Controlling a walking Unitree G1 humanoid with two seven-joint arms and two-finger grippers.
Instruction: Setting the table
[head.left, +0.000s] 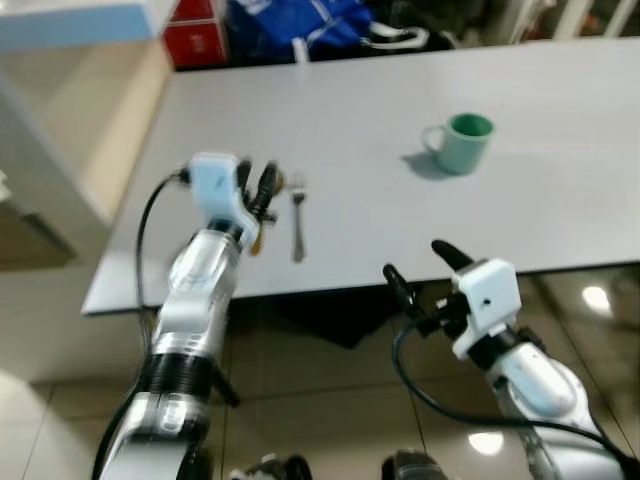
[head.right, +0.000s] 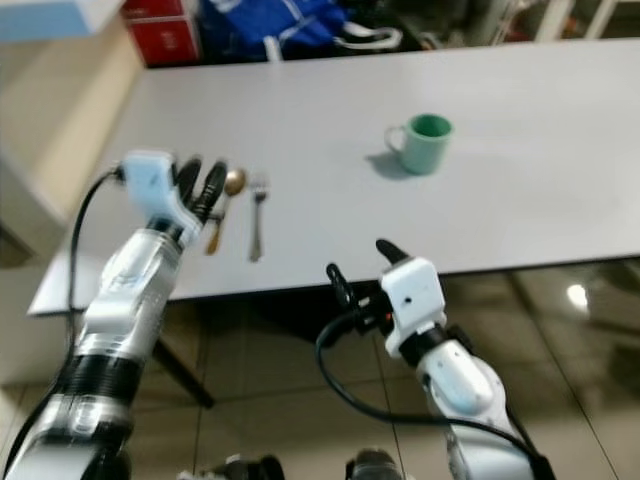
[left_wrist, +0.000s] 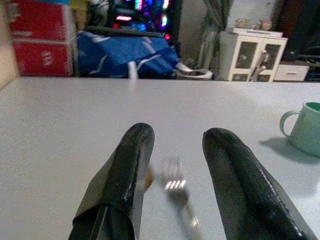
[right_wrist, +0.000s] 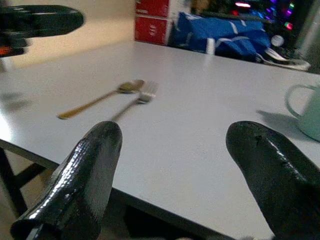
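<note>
Grey table (head.left: 400, 210): long and pale, with a spoon, a fork and a mug on it
Spoon (head.right: 222, 209): gold-coloured, near the table's front edge on the robot's left, handle towards the robot
Fork (head.right: 257, 222): silver, just beside the spoon on its right and lying roughly parallel to it
Mug (head.left: 462, 142): green, upright, well apart from the cutlery, further back towards the right, handle on the left
Left gripper (head.right: 201, 186): raised over the table just left of the spoon — fingers (left_wrist: 125, 175) parted, nothing between them; they do not touch the table
Right gripper (head.left: 420, 272): at the table's front edge, well apart from the cutlery — fingers (right_wrist: 90, 170) spread wide, holding nothing
Floor (head.left: 330, 410): glossy tiles below the table
Background: blue bag (left_wrist: 125, 55) and red boxes (left_wrist: 40, 45) behind the far edge
</note>
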